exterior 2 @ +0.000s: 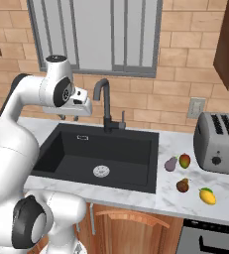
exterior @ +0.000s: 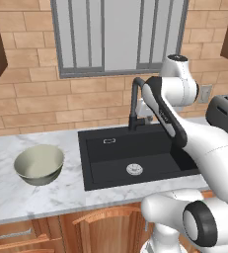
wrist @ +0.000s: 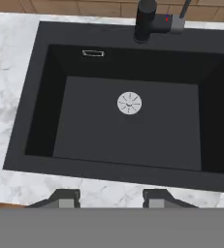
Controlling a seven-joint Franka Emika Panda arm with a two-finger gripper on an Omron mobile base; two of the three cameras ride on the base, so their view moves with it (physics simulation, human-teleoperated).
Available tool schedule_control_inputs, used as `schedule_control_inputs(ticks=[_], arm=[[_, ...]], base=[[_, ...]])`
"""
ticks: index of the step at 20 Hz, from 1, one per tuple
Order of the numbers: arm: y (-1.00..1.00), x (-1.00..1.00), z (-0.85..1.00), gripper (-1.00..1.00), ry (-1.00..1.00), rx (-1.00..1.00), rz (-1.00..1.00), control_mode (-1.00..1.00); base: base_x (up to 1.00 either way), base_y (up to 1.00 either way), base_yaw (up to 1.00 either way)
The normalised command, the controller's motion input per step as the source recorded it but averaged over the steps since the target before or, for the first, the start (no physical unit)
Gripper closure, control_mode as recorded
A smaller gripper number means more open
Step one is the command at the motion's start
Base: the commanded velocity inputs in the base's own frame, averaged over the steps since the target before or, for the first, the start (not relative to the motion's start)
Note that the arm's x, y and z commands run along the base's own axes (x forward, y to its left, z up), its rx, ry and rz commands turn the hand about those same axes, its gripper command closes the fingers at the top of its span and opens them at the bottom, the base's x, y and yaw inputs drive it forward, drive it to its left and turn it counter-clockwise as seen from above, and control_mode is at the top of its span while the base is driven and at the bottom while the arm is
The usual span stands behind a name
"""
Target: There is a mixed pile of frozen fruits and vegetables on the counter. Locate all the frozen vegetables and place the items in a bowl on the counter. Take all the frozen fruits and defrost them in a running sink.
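Our two-finger dark-tipped claw [wrist: 111,197] hangs high above the near rim of the large black rectangular sink [wrist: 128,126]. Its tips are spread wide apart, with nothing between them. Below we see the round steel drain [wrist: 129,103] and, at the far rim, the tall black curved tap [exterior 2: 104,105]. On the white marble counter [exterior 2: 180,201] right of the sink lie the purple-grey pear-shaped lump [exterior 2: 171,164] touching the red-yellow-green oval [exterior 2: 185,160], the dark red-brown ball [exterior 2: 183,185] and the yellow-orange piece [exterior 2: 207,196], near a grey toaster [exterior 2: 220,142]. The wide pale grey-green bowl [exterior: 39,164] sits left of the sink.
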Motion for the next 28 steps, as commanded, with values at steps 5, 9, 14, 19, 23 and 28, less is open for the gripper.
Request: schedule_control_inputs(ticks=[5,9,14,19,23,28], arm=[[-0.07,-0.18,-0.02,-1.00,0.00,0.00,-0.02,-1.00],[-0.31,-0.29,-0.10,-1.00,0.03,0.00,-0.04,-1.00],[-0.46,-0.14,-0.17,-1.00,0.05,0.00,-0.02,-1.00],[-0.59,0.04,-0.24,-1.00,0.08,0.00,-0.03,-1.00],[-0.50,0.19,-0.21,-1.00,0.09,-0.01,-0.06,-1.00],[-0.51,0.24,-0.24,-1.00,0.11,-0.01,-0.08,-1.00]], base=[[0.00,0.00,0.00],[0.00,0.00,0.00],[0.00,0.00,0.00],[0.00,0.00,0.00],[0.00,0.00,0.00],[0.00,0.00,0.00]])
